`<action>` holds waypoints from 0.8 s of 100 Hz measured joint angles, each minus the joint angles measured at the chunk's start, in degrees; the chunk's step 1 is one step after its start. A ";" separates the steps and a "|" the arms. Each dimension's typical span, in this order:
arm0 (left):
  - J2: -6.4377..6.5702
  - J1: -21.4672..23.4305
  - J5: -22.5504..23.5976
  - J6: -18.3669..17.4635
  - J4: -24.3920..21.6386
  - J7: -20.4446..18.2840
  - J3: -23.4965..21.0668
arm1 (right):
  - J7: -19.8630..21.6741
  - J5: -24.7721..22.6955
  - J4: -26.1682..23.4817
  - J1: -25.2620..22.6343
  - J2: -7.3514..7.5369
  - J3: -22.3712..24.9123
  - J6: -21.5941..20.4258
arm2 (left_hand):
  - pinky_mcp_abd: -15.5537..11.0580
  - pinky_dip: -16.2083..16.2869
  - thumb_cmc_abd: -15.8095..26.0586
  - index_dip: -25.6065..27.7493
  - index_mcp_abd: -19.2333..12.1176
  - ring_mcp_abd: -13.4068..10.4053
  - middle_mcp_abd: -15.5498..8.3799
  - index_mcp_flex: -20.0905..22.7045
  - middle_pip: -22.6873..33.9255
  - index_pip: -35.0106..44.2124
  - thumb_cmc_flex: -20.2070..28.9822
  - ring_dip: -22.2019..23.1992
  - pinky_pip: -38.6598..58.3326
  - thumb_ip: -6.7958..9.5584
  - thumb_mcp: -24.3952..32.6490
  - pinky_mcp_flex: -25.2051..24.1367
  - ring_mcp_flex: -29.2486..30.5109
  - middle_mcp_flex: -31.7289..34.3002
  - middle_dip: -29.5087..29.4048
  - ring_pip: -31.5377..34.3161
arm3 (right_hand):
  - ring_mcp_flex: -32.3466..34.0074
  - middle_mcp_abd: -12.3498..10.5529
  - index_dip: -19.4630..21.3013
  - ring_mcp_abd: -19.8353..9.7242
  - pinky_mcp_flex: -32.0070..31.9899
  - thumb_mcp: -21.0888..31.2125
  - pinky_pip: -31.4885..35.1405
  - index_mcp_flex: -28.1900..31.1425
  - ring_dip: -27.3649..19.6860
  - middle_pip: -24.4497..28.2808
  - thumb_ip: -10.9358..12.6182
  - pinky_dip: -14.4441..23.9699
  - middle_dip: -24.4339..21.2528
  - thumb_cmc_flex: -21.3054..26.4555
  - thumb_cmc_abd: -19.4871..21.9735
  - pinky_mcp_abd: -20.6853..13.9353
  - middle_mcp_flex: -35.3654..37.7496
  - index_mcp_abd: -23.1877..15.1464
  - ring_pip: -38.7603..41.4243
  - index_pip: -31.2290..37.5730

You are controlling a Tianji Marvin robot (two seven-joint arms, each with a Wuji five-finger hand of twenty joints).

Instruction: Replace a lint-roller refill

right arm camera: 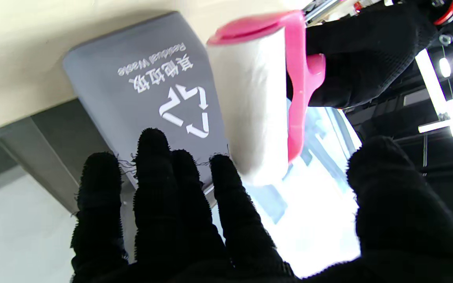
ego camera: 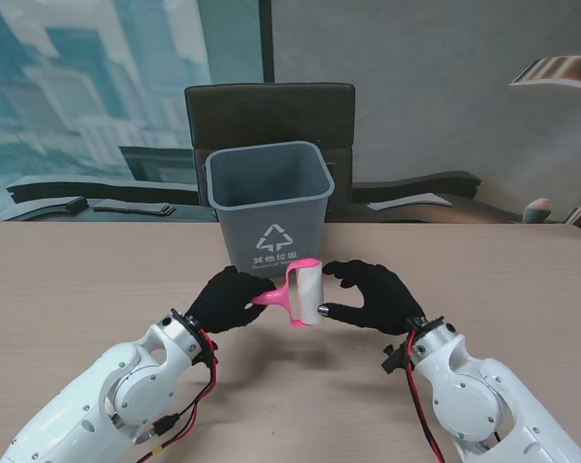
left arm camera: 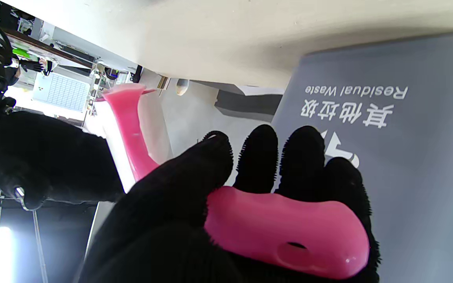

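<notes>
Pink lint roller [ego camera: 300,294], white refill, upright

The grey waste bin [ego camera: 269,204] stands just beyond both hands, blocking any reach farther out. Bare table [ego camera: 69,289] lies open to either side, and probably between the forearms too.

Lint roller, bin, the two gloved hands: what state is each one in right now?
Lint roller: lifted off the table, white refill still on.
Left hand: fingers closed around the pink handle.
Right hand: open, fingers spread beside the refill, not gripping.
Bin: upright, lidless.
</notes>
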 measured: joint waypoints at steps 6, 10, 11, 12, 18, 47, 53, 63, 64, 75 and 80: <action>-0.01 0.28 1.16 -0.29 -0.05 1.11 -0.02 | 1.28 3.49 0.52 0.53 0.01 -0.92 0.62 | -0.04 0.00 0.14 0.00 0.00 0.00 -0.01 -0.11 0.04 0.00 0.61 0.00 -0.10 0.00 -0.09 0.00 0.00 -0.55 0.01 0.00 | -0.55 1.10 -0.24 0.10 -0.29 0.01 -0.60 0.21 -0.08 -0.19 0.00 0.00 -0.46 -0.01 0.00 0.34 -0.01 1.90 -0.72 -0.57; -0.01 0.40 1.44 -0.55 -0.12 1.20 -0.03 | 1.48 4.68 0.89 0.91 0.01 -1.59 1.02 | -0.06 0.00 0.59 0.00 0.00 -0.01 -0.01 -0.69 0.05 0.00 0.62 0.00 -0.21 0.00 -0.17 0.00 -0.01 -0.97 0.01 0.00 | -0.54 1.27 -0.30 0.23 -0.29 0.02 -0.68 0.21 -0.32 -0.21 0.00 0.00 -0.59 -0.01 0.00 0.35 -0.01 2.27 -0.72 -0.69; -0.01 0.43 1.47 -0.61 -0.14 1.20 -0.03 | 1.48 4.75 0.98 1.01 0.01 -1.75 1.10 | -0.06 -0.19 0.59 0.00 0.00 -0.02 -0.02 -0.69 0.05 0.00 0.65 0.00 -0.22 0.00 -0.23 0.00 -0.03 -0.97 0.01 0.00 | -0.54 1.44 -0.38 0.48 -0.29 0.02 -0.70 0.22 -0.53 -0.21 0.00 0.00 -0.62 -0.01 0.00 0.36 -0.01 2.29 -0.72 -0.70; -0.01 0.45 1.49 -0.66 -0.16 1.22 -0.03 | 1.48 4.77 1.07 1.10 0.01 -1.91 1.19 | -0.07 -0.25 0.59 0.00 0.00 -0.03 -0.02 -0.69 0.05 0.00 0.68 0.00 -0.25 0.00 -0.24 0.00 -0.14 -0.97 0.01 0.00 | -0.54 1.84 -0.40 0.86 -0.30 0.02 -0.71 0.22 -0.57 -0.21 0.00 0.00 -0.73 -0.01 0.00 0.37 -0.01 2.32 -0.72 -0.71; -0.01 0.48 1.64 -0.94 -0.18 1.49 0.13 | 1.47 4.64 1.57 1.66 -0.01 -2.76 1.62 | -0.48 -0.34 0.60 0.00 0.00 -0.12 -0.02 -0.69 0.05 0.00 1.43 0.00 -1.04 0.00 -1.33 -0.10 -0.79 -1.04 0.01 0.00 | -0.54 2.14 -0.82 1.45 -0.29 0.02 -0.81 0.23 -0.66 -0.22 0.00 0.00 -1.20 -0.01 0.00 0.37 -0.01 2.89 -0.72 -0.90; -0.08 0.38 1.57 -1.62 -0.05 2.32 0.99 | 0.48 5.98 3.94 4.05 -0.34 -5.94 1.84 | -0.56 -0.38 0.61 0.00 -0.04 -0.16 -0.11 -1.41 0.05 0.00 2.19 0.00 -1.12 0.00 -1.49 -0.13 -0.84 -1.07 0.01 0.00 | 6.86 3.45 -0.30 1.51 6.11 -5.22 1.21 3.35 -0.49 4.06 0.02 0.00 -1.24 12.80 2.09 0.46 2.89 3.99 3.05 0.52; -0.12 0.39 1.43 -1.63 -0.05 2.35 1.01 | -1.50 5.96 4.43 4.27 -0.62 -6.44 1.34 | -0.58 -0.39 1.22 0.00 -0.05 -0.19 -0.12 -1.57 0.05 0.00 2.21 0.00 -1.12 0.00 -1.60 -0.13 -0.84 -1.07 0.01 0.00 | 10.84 3.45 0.03 2.13 8.45 -9.52 3.14 5.32 0.10 5.75 0.56 -0.02 -0.55 17.84 3.10 0.45 7.51 4.64 5.26 1.52; -0.16 0.52 1.30 -1.63 -0.08 2.43 0.90 | -2.64 6.65 4.73 4.34 -1.07 -6.76 0.15 | -0.59 -0.39 1.22 0.00 -0.06 -0.20 -0.12 -1.71 0.05 0.00 2.24 0.00 -1.13 0.00 -1.97 -0.14 -0.84 -1.08 0.01 0.00 | 16.15 3.26 0.59 2.28 13.05 -11.30 6.40 7.71 1.83 7.98 0.56 -0.02 0.75 21.38 3.10 0.42 12.98 5.39 9.53 3.84; -0.17 0.54 1.30 -1.63 -0.09 2.44 0.87 | -2.64 6.78 4.75 4.35 -1.10 -6.78 0.01 | -0.59 -0.39 1.22 0.00 -0.07 -0.20 -0.12 -1.71 0.05 0.00 2.23 0.00 -1.13 0.00 -1.97 -0.14 -0.84 -1.08 0.01 0.00 | 16.72 3.17 0.59 2.35 13.24 -10.95 6.58 8.09 2.01 8.25 0.56 -0.02 0.95 21.38 3.10 0.42 13.48 5.70 9.80 4.35; -0.19 0.81 1.06 -1.64 -0.19 2.55 0.63 | -2.97 8.05 5.10 4.59 -1.36 -7.35 -1.51 | -0.62 -0.41 1.22 0.00 -0.16 -0.20 -0.13 -1.71 0.05 0.01 2.25 0.00 -1.32 0.00 -2.57 -0.19 -1.15 -1.08 0.01 0.00 | 21.29 2.72 -8.72 3.96 16.97 -1.73 10.12 8.19 3.93 10.62 -2.12 -0.06 3.29 21.38 -1.83 0.41 19.25 7.21 14.76 16.91; -0.20 0.90 0.87 -1.93 -0.19 2.58 0.53 | -3.85 8.14 5.42 4.80 -1.49 -7.74 -2.10 | -0.75 -0.68 1.22 -0.49 -0.39 -0.29 -0.18 -1.71 -1.05 0.01 2.25 0.00 -1.52 -0.25 -3.24 -0.20 -1.20 -1.08 -1.15 -1.24 | 23.67 2.65 -10.86 4.17 19.16 -1.61 11.63 8.19 4.87 11.45 -3.38 -0.07 4.13 21.34 -1.84 0.58 21.63 7.63 16.93 20.93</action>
